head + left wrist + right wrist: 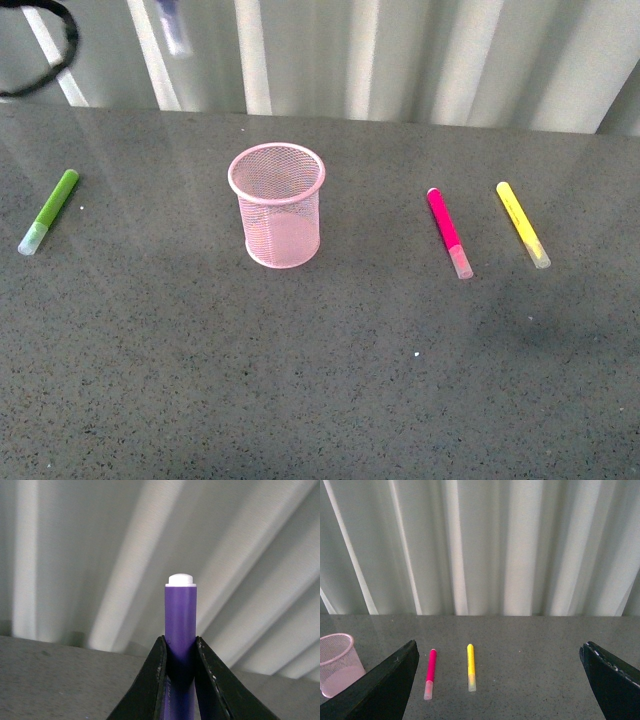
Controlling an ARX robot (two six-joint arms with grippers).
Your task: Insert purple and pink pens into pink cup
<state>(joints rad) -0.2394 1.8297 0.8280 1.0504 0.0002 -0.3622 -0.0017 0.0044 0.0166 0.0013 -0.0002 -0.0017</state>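
Grey table (300, 400): speckled stone look; carries the cup and three of the pens.
Right gripper (498, 650): jaws spread wide with nothing between them; nearer than the pink cup and off to its right.
Pink cup (278, 205): wire mesh, upright on the table, mouth upward.
Pink pen (449, 232): flat on the table right of the pink cup, well apart, clear cap at the near end.
Yellow marker (523, 224): right of the pink pen, farther from the cup.
Green marker (49, 210): left of the cup, well apart.
Left gripper (180, 642): clamped on the purple pen.
Purple pen (180, 615): white tip clear of the fingers; blurred in the front view, high, beyond the cup, to its left.
Wall (420, 60): pale, ribbed, behind the table.
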